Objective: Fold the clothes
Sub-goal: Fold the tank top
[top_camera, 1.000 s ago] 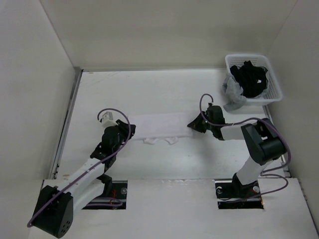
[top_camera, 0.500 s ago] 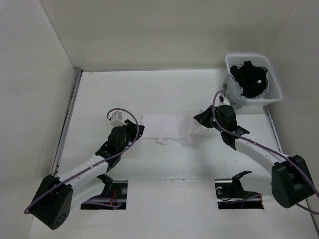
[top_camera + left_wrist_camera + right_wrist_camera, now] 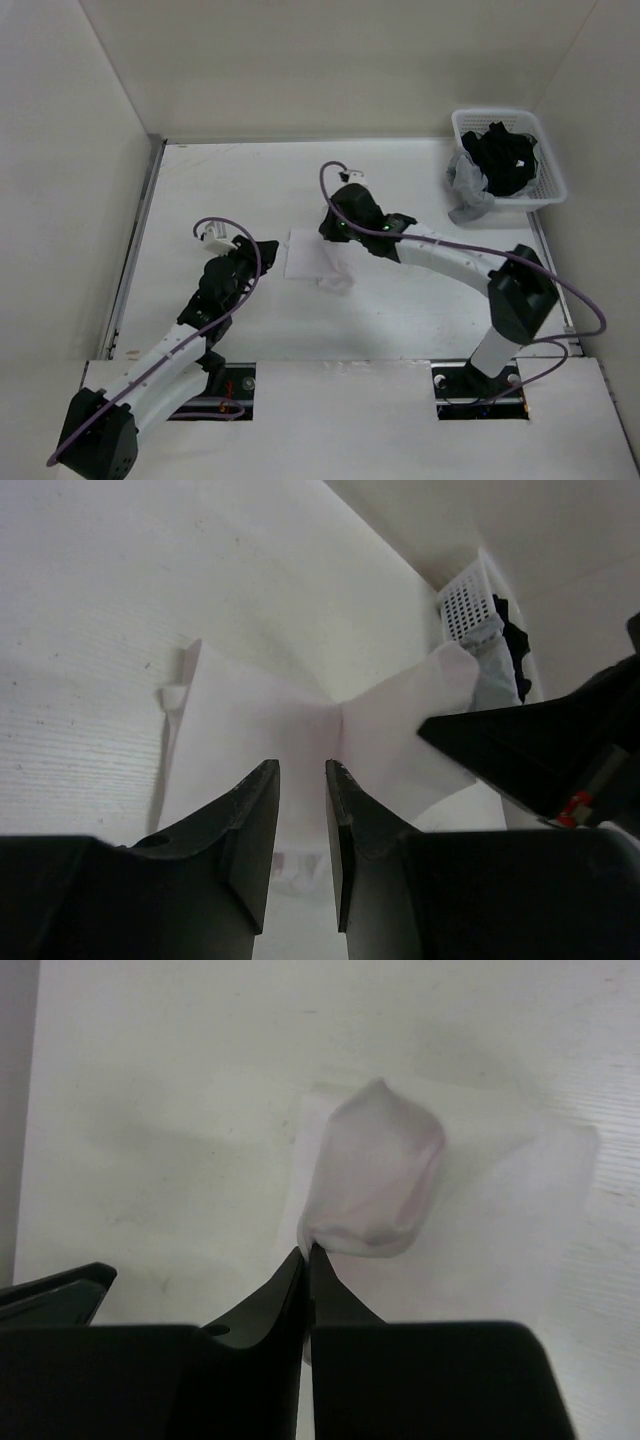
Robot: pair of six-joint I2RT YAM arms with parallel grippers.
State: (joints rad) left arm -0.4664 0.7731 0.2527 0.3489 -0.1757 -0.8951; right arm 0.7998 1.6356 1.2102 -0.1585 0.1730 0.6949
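Clothes [image 3: 375,1185] are pinched at one edge by the right gripper [image 3: 308,1250].

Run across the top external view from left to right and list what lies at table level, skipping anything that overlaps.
left gripper → thin white cloth garment → grey cloth draped over the left rim of the white plastic mesh basket → black clothes heaped inside it

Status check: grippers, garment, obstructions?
Right gripper shut on white garment, fold pinched up. Left gripper open, empty, short of its left edge. Basket at far right, clear of both.
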